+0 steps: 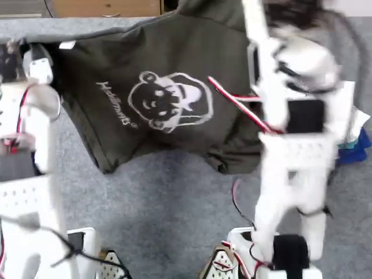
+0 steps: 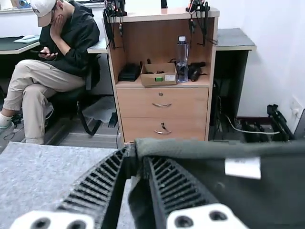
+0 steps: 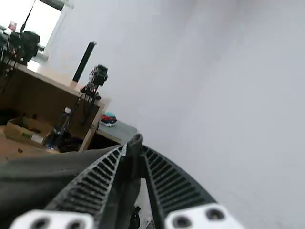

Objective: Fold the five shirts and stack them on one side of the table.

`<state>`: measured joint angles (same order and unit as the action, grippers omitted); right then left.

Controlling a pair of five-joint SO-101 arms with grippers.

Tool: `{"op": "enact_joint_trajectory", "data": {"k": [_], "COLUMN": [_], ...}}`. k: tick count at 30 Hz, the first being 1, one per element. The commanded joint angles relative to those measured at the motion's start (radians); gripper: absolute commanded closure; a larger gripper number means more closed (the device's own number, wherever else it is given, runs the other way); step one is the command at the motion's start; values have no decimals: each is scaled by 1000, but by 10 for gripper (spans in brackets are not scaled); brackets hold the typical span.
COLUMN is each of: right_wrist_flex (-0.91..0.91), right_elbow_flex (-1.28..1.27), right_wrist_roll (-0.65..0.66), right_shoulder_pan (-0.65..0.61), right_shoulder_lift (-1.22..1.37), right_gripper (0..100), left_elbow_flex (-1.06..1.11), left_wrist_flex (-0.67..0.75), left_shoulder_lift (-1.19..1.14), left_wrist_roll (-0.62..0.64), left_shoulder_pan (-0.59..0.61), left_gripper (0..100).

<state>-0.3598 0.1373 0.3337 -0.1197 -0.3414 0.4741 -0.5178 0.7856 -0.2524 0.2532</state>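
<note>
A dark olive shirt [image 1: 168, 104] with a white printed figure hangs over the far half of the grey table [image 1: 174, 203], print up, its lower hem resting on the felt. My left gripper [image 2: 136, 152] is shut on the shirt's edge [image 2: 200, 148] near a white label [image 2: 243, 167]; from above it sits at the shirt's far-left corner [image 1: 38, 55]. My right gripper [image 3: 133, 145] is shut on a fold of the same dark fabric [image 3: 43, 174] and is held high over the shirt's far-right side [image 1: 279, 17].
A blue cloth [image 1: 356, 148] lies at the table's right edge, partly behind the right arm. Both arm bases [image 1: 273, 256] stand along the near edge. A red cable [image 1: 238, 104] crosses the shirt. A wooden cabinet [image 2: 162, 95] stands beyond the table.
</note>
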Motion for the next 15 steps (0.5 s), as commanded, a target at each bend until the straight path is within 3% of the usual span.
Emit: {"op": "enact_joint_trajectory", "data": {"k": [1,9,15], "right_wrist_flex": [250,282,279], "right_elbow_flex": [-168,-165,-139], "right_wrist_roll": [51,52,55], "right_shoulder_pan": [-10,-5,-7], "right_shoulder_lift": [45,128,145], "right_gripper": [997,997,997], "left_elbow_flex": [-75,-367,-416], "left_wrist_flex": [51,-98,-219], "left_shoulder_lift": [-156,-397,-427], "left_wrist_roll": [0,0,0], "left_shoulder_pan": [6,15,-14], "left_gripper": [982,982,982]}}
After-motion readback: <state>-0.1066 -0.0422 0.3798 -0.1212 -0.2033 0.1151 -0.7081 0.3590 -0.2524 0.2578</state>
